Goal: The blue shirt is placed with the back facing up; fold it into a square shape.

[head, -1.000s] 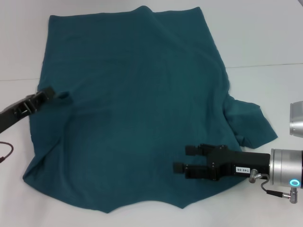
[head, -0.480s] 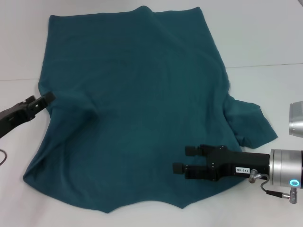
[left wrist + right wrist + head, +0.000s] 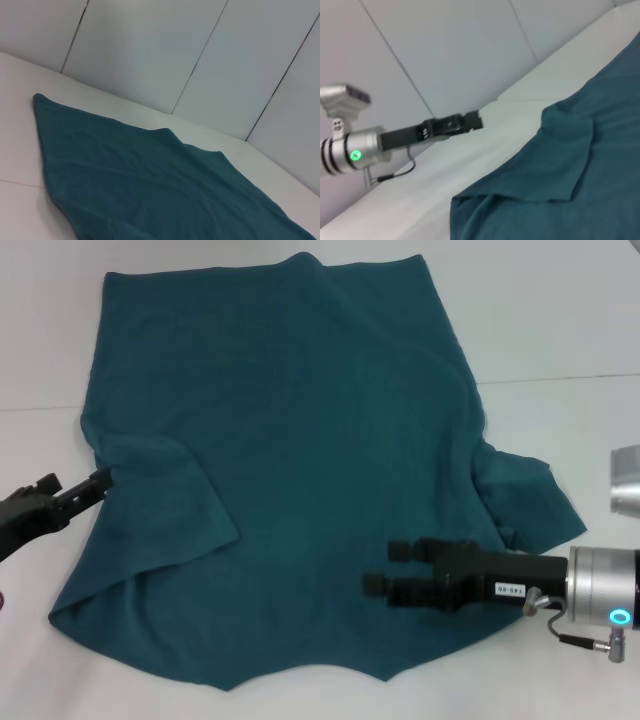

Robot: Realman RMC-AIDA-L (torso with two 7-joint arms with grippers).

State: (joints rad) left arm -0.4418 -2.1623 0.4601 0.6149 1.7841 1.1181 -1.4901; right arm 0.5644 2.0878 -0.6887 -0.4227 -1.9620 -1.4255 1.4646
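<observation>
The blue shirt (image 3: 300,470) lies spread across the white desk (image 3: 560,330), plain side up, taking up most of the surface. Its left sleeve is folded inward onto the body, forming a flap (image 3: 165,505) with a slanted edge running down toward the middle. The right sleeve (image 3: 530,500) sticks out to the side, a little rumpled, with its edge lying flat on the desk. The near neckline edge curves unevenly, and the far edge has a small peak in it.

The left gripper (image 3: 100,480) sits low at the shirt's left edge, just beside the folded sleeve, its black arm stretching back off the left side of the desk. Its tip points toward the cloth, and I can't make out whether its jaws are apart or together, nor whether they touch the fabric. From the other arm's camera it appears as a slim black finger assembly (image 3: 465,121) reaching out toward the shirt's edge.

The right gripper (image 3: 385,567) reaches in from the right, held roughly level over the shirt's lower right part. Its jaws stand apart, two black fingertips (image 3: 400,551) pointing left with nothing between them.
</observation>
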